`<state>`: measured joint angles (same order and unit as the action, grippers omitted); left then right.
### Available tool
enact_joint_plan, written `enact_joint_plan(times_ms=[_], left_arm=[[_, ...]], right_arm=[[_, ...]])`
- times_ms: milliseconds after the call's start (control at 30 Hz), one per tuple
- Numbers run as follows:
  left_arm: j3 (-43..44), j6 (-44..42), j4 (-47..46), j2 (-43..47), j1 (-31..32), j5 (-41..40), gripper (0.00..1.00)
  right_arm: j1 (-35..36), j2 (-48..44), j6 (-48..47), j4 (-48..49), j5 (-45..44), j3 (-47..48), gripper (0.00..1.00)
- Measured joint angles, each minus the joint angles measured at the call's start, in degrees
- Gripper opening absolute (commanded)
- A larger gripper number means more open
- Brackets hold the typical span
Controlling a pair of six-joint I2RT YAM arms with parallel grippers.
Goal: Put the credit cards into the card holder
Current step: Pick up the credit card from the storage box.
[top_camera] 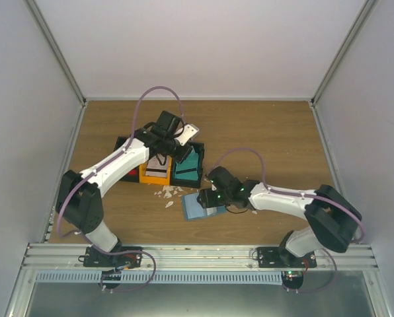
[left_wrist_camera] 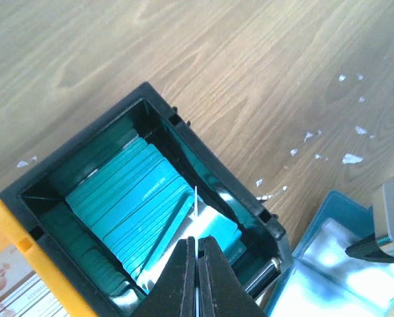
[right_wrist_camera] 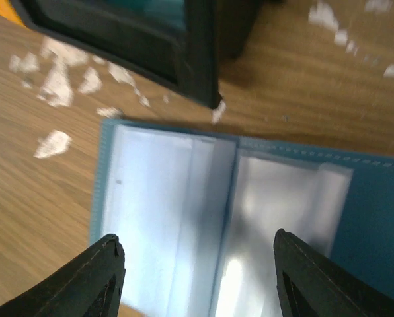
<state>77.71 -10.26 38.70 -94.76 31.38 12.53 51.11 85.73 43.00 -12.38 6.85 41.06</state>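
Position: card holder (top_camera: 193, 210) lay open flat on the table (top_camera: 270, 132), toward the near right from the left gripper (top_camera: 176, 140), just past the black bin (left_wrist_camera: 184, 142) with its teal block (left_wrist_camera: 137, 211), long axis roughly left-right; the right arm was nearer, its right gripper (right_wrist_camera: 197, 257) spread wide directly over the 2 pale grey-blue pockets. The left gripper was pressed together on 1 teal credit card (top_camera: 192, 132), raised above the black bin, showing only as a thin edge in its wrist view; outer cover looked dusty blue, no card clearly visible in the pockets
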Motion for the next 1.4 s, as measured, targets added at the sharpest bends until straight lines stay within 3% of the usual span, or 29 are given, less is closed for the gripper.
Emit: enact_joint_plan(times_ms=[200,467,733,1067,1133,1400], left_arm=[[-4.68,9.25,-6.05,8.37,0.00,1.20,0.00],[-15.02,30.88,-21.70,24.24,0.00,9.09,0.00],[-22.27,48.46,-36.09,31.36,0.00,15.15,0.00],[-26.69,58.62,-43.89,32.74,0.00,19.23,0.00],[-26.88,59.06,-44.39,32.79,0.00,19.45,0.00],[-28.57,59.56,-44.48,35.19,-0.02,18.25,0.00]], right_arm=[[-2.93,-12.44,-1.60,0.74,-1.22,0.17,0.64],[-12.61,-26.97,-0.37,15.98,8.55,-1.44,0.61],[-13.38,-25.57,5.11,27.74,18.53,-1.31,0.43],[-13.51,-22.84,13.07,41.59,26.82,-2.21,0.23],[-13.53,-22.38,13.94,42.64,27.52,-2.27,0.25],[-13.51,-23.91,14.16,40.92,25.07,-2.49,0.48]])
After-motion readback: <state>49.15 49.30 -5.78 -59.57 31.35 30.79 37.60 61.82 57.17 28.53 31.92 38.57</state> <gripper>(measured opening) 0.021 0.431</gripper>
